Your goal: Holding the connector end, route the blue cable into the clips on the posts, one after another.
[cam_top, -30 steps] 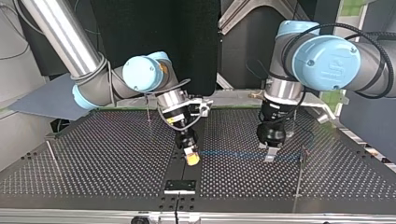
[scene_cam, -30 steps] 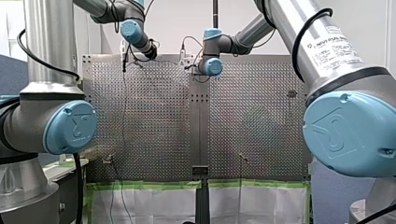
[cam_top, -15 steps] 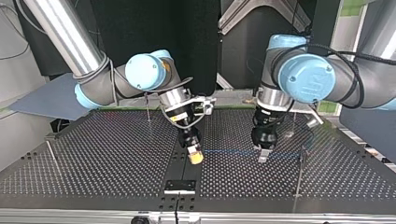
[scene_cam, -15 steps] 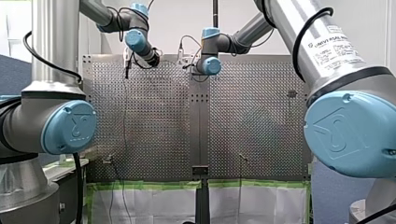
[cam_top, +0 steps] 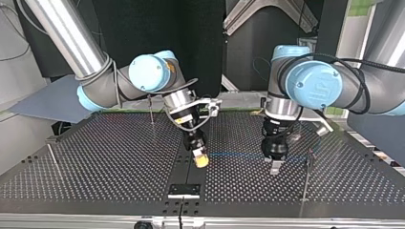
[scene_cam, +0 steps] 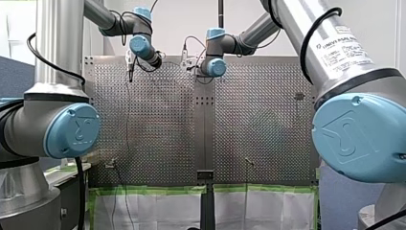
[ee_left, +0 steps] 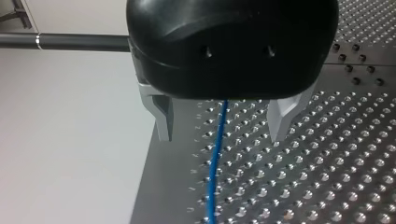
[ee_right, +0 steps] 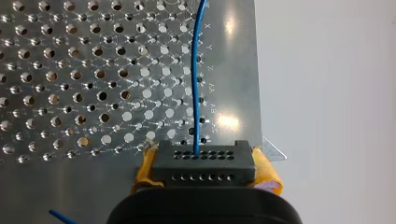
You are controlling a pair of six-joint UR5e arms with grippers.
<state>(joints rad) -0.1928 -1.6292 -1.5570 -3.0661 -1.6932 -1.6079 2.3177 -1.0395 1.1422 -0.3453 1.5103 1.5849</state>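
In the right wrist view my right gripper (ee_right: 205, 179) has its yellow pads shut on a black connector (ee_right: 203, 161). The blue cable (ee_right: 196, 84) leaves the connector and runs out over the perforated plate. In the top view my right gripper (cam_top: 200, 160) holds the connector low over the table's middle, and the blue cable (cam_top: 239, 155) stretches toward a clip post (cam_top: 309, 160) at that view's right. My left gripper (cam_top: 274, 166) hovers over this stretch. In the left wrist view my left gripper (ee_left: 223, 133) is open, and the blue cable (ee_left: 215, 158) passes between its metal fingers (ee_left: 163, 119) untouched.
Two more thin posts stand in the top view, one at the back (cam_top: 151, 109) and one at the left (cam_top: 50, 151). A black bracket (cam_top: 184, 190) sits at the table's near edge. In the front view both arms (scene_cam: 143, 45) reach over the far end of the table.
My left arm's wrist has turned and its gripper has shifted a little along the cable and lower in the top view. My right gripper has edged slightly to the right in the top view with the connector.
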